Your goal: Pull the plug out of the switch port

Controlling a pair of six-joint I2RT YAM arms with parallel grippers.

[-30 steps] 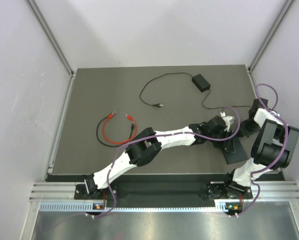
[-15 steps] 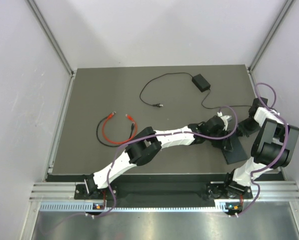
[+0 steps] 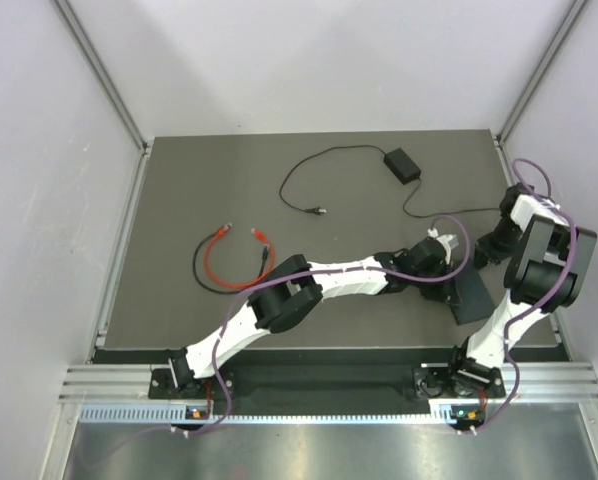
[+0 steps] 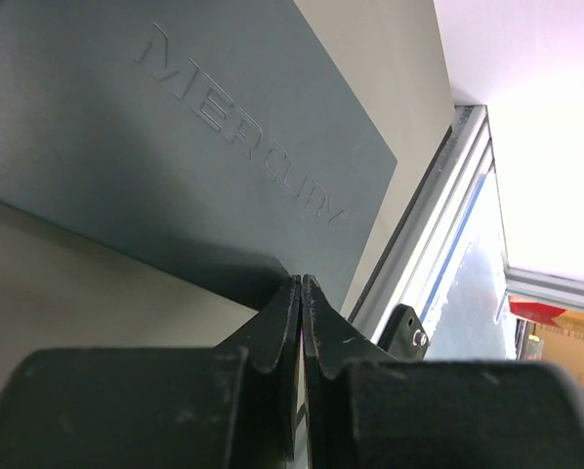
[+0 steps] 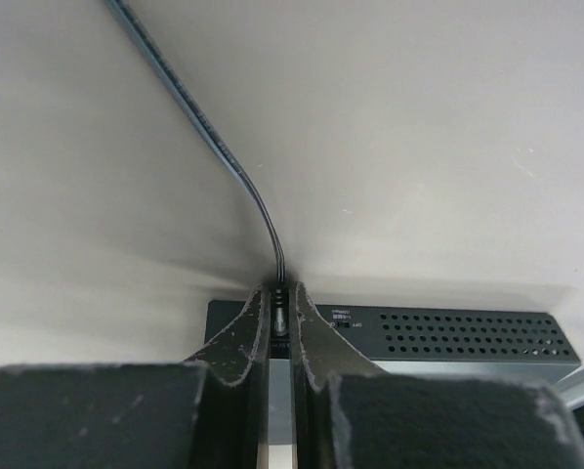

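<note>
The switch (image 3: pixel 471 297) is a flat matte black box at the right of the mat. In the left wrist view its top (image 4: pixel 175 147) reads MERCURY. My left gripper (image 4: pixel 302 285) is shut and empty, its tips at the box's near edge; in the top view it (image 3: pixel 449 268) reaches in from the left. My right gripper (image 5: pixel 280 311) is shut on the plug (image 5: pixel 280 320) at the switch's vented edge (image 5: pixel 448 334), in line with the port. The thin black cord (image 5: pixel 224 156) runs up and away from the plug. I cannot tell how deep the plug sits. In the top view the right gripper (image 3: pixel 484 255) is behind the switch.
The small power brick (image 3: pixel 401 163) lies at the back with its thin cords, one ending in a loose plug (image 3: pixel 319 210). A loop of red and black cable (image 3: pixel 219 262) lies at the left. The metal frame rail (image 4: pixel 438 225) runs close to the right of the switch.
The right arm has drawn its elbow and wrist toward the back. The left gripper has shifted slightly left. The switch has hardly moved.
</note>
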